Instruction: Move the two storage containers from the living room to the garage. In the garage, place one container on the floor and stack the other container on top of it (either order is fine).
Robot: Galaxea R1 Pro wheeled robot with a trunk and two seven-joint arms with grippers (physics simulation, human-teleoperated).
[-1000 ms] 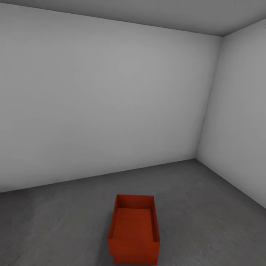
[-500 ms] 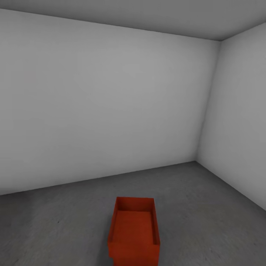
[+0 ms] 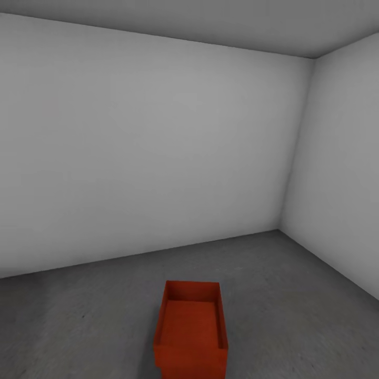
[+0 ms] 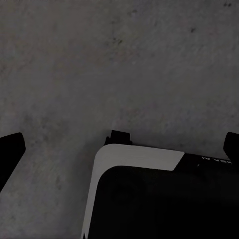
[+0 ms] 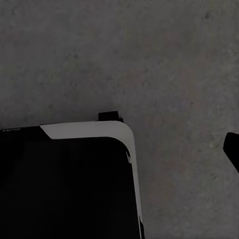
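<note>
Head view: garage corner, two white walls (image 3: 158,147) meeting at right, grey concrete floor (image 3: 79,321). One orange-red bin (image 3: 190,331) sits on the floor, low in frame, open top up, nothing inside. A second rim edge steps out at its near lower corner; cannot tell whether another bin lies beneath.

Left wrist view: left gripper (image 4: 119,149) hangs over bare concrete. Dark fingertips (image 4: 10,149) at opposite frame edges, set wide apart, nothing between them but floor. Robot base (image 4: 149,194), black with white rim, lies below the jaws.

Right wrist view: right gripper, one fingertip (image 5: 232,149) visible at frame edge; jaw state cannot be told. Base corner beneath.
</note>
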